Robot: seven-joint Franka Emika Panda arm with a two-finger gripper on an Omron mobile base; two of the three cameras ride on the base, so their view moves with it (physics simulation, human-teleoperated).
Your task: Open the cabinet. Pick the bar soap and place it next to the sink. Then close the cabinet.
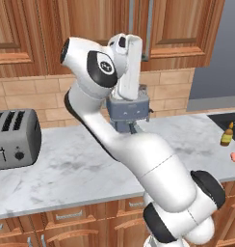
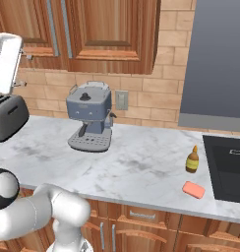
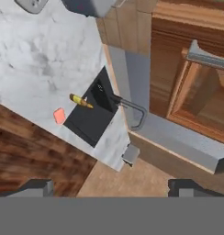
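The cabinet [image 2: 109, 34] of reddish-brown wood hangs above the counter with both doors shut, and its silver bar handles [image 2: 67, 24] stand upright side by side. My gripper [image 2: 22, 70] is raised to the cabinet's lower edge, left of the handles, open and empty. In the hand view the gripper [image 3: 111, 188] looks past a cabinet door [image 3: 196, 87] and its handle [image 3: 209, 58]. The bar soap [image 2: 194, 189], a small pinkish block, lies on the marble just left of the dark sink [image 2: 227, 167]. Both are also in the hand view: bar soap [image 3: 59, 115], sink [image 3: 91, 117].
An amber bottle [image 2: 192, 160] stands behind the soap by the sink. A blue-grey coffee machine [image 2: 90, 115] sits against the brick wall under the cabinet. A toaster [image 1: 13, 140] is at the counter's left. A faucet [image 3: 132, 109] curves over the sink.
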